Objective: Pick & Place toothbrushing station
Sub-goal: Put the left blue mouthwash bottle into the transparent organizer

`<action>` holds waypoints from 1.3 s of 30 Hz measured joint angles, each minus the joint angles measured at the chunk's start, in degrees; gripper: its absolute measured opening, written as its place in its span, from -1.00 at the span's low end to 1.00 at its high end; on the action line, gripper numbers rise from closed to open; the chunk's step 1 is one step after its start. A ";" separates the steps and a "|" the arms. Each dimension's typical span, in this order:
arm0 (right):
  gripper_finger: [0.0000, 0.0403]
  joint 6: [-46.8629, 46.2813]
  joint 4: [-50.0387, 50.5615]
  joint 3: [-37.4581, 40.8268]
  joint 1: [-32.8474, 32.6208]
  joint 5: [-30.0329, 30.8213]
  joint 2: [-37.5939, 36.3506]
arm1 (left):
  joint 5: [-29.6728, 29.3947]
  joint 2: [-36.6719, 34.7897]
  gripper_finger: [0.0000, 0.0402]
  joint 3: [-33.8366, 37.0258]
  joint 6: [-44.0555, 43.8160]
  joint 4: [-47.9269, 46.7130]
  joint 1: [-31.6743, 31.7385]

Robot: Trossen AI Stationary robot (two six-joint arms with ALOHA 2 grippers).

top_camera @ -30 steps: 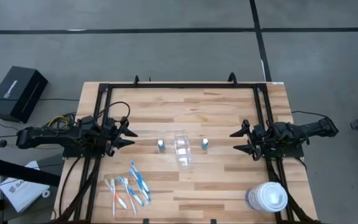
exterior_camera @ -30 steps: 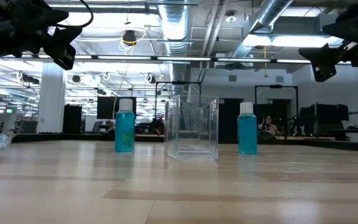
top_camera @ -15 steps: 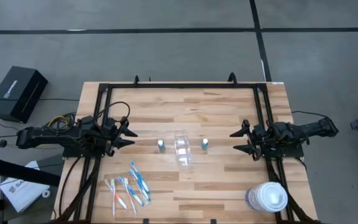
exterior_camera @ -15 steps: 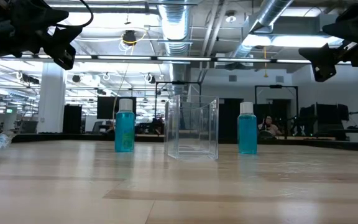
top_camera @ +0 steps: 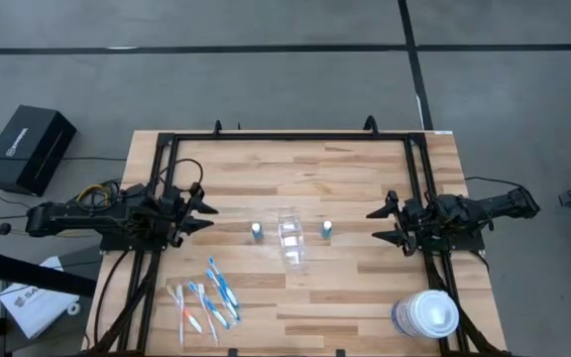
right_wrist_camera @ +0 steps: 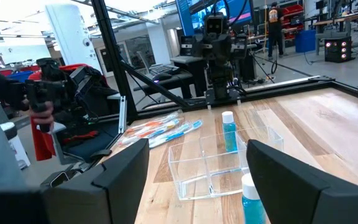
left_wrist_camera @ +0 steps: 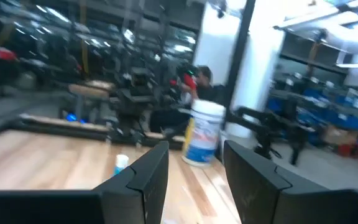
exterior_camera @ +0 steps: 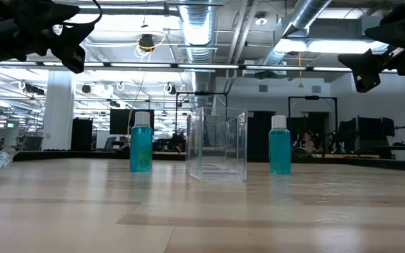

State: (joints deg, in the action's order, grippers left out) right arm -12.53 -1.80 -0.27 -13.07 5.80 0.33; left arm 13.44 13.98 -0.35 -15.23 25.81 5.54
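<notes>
White caps mark the two small tubes [top_camera: 256, 230] [top_camera: 326, 229] from above, standing either side of the clear plastic cup [top_camera: 291, 238] at mid-table. The toothbrushes [top_camera: 206, 298] lie loose nearer the front edge on my left, and the big white-lidded tub [top_camera: 426, 313] sits at the front right corner. My left gripper [top_camera: 199, 217] hangs at the left rail and my right gripper [top_camera: 385, 224] at the right rail, both with jaws spread and empty, well apart from everything. I judge no pick has begun; the next move calls for the left arm to drop toward the brushes and pinch one handle.

Level across the table, tube, cup [exterior_camera: 217, 144] and tube stand upright in a row on pale butcher-block wood [exterior_camera: 202, 211], with both grippers high at the picture's upper corners.

Past my left fingers [left_wrist_camera: 143, 171], parted, I see one tube, the tub [left_wrist_camera: 202, 134] and the other arm beyond.

Past my right fingers [right_wrist_camera: 126, 165], also parted, the cup [right_wrist_camera: 219, 162] and brushes [right_wrist_camera: 160, 132] show; a person's sleeve and hand [right_wrist_camera: 39, 112] appear in the workshop behind.
</notes>
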 joint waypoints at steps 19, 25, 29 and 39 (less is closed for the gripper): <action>0.29 0.00 -0.01 0.02 0.00 0.00 0.00 | -22.71 0.01 -0.26 -0.01 -2.20 7.72 0.00; 0.29 0.00 -0.01 -0.01 0.00 -0.01 -0.02 | -22.94 0.02 -0.26 -0.01 -2.81 7.75 0.00; 0.29 0.01 0.00 -0.01 0.01 -0.01 0.00 | -24.61 0.02 -0.26 -0.01 -2.93 8.06 0.00; 0.29 1.06 -0.67 0.01 0.07 0.16 -0.02 | -26.96 0.01 -0.26 -0.01 -4.19 8.21 0.00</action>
State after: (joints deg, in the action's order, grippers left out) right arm -11.47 -2.47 -0.26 -13.00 5.96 0.32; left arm -13.52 13.99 -0.36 -19.42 34.03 5.54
